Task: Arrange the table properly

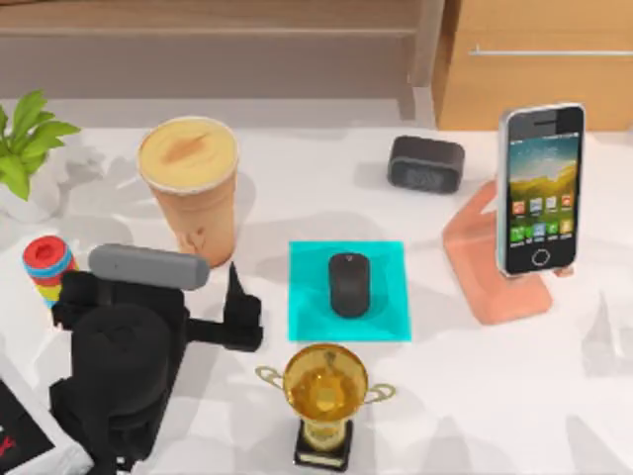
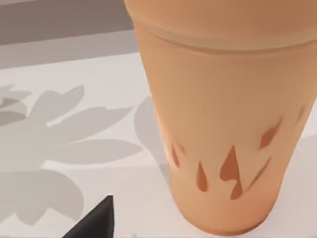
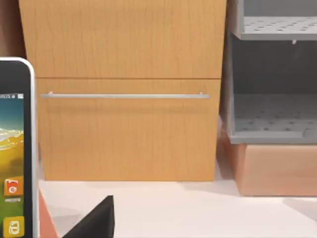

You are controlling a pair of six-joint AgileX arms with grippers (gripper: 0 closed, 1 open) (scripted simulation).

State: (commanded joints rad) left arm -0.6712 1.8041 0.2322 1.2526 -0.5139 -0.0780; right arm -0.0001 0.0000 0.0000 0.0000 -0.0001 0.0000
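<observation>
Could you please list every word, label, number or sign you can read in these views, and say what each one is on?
No text can be read.
Phone: app icons and a status bar on its screen, labels too small to read.
Cup: darker orange flame-like marks, no lettering.
Speaker: faint front marking, too blurred.
Trophy: no legible plate.

mouse (image 1: pixel 348 284) on mat (image 1: pixel 391 307), cup (image 1: pixel 191 188) left, phone (image 1: pixel 540 188) right.

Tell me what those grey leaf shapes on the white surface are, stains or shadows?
Shadows. In the top view, soft grey leaf shapes lie on the table beside the potted plant, matching its leaves. In the left wrist view, the same leaf-shaped shadows spread across the tabletop next to the orange cup, which casts its own darker shadow at its base.
</observation>
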